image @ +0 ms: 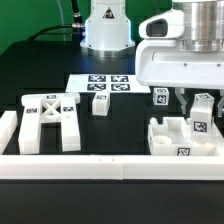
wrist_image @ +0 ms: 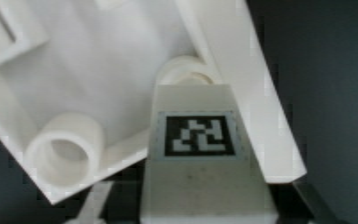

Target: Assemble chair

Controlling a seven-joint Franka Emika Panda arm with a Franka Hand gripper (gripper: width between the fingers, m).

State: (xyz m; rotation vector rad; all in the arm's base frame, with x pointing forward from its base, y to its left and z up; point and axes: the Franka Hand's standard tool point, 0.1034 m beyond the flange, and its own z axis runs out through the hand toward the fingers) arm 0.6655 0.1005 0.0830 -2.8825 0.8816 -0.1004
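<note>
Fingers [image: 186, 101] of the gripper [image: 200, 113] stand dark on either side of a small post [image: 201, 124] and appear clenched on it. They hold it upright over the seat slab [image: 172, 138] at the exterior view's right; whether post and slab touch cannot be told. Only the exterior view shows the rest of the chair. The X-braced frame [image: 50, 122] lies well apart at the exterior view's left, a second post [image: 100, 103] stands near the middle, and another tagged piece [image: 158, 96] sits just behind the slab. The marker board [image: 100, 83] lies beyond, and a long border rail [image: 100, 168] runs in front. Only the wrist view shows the held post's tag [wrist_image: 197, 135] close up, with a round hollow socket beside it on the slab's white surface. Every label on the pieces is a black-and-white square pattern; no letters or brand can be read.
</note>
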